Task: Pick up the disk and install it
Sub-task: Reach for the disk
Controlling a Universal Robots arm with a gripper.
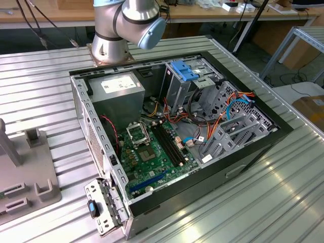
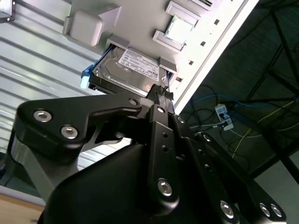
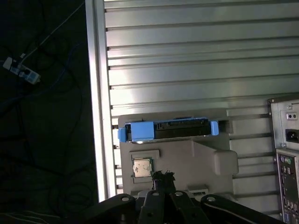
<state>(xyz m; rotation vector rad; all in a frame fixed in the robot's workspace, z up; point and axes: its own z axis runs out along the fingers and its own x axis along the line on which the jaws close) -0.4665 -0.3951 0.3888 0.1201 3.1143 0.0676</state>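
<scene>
Pressed together and empty, the pincer (image 3: pixel 163 176) hovers above the grey holder (image 3: pixel 205 158). Just beyond its tips the disk (image 3: pixel 168 129) stands slotted there, apparently kept edge-up for gripping.

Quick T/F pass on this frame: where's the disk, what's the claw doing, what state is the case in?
1. The disk sits in the grey holder on the slatted table. True.
2. The claw is clamped on the disk. False: it is shut on nothing and is apart from the disk.
3. The computer case lies open with the motherboard exposed. True.
4. The blue latch lies flat on the motherboard. False: it tops the upright metal cage inside the case.
</scene>
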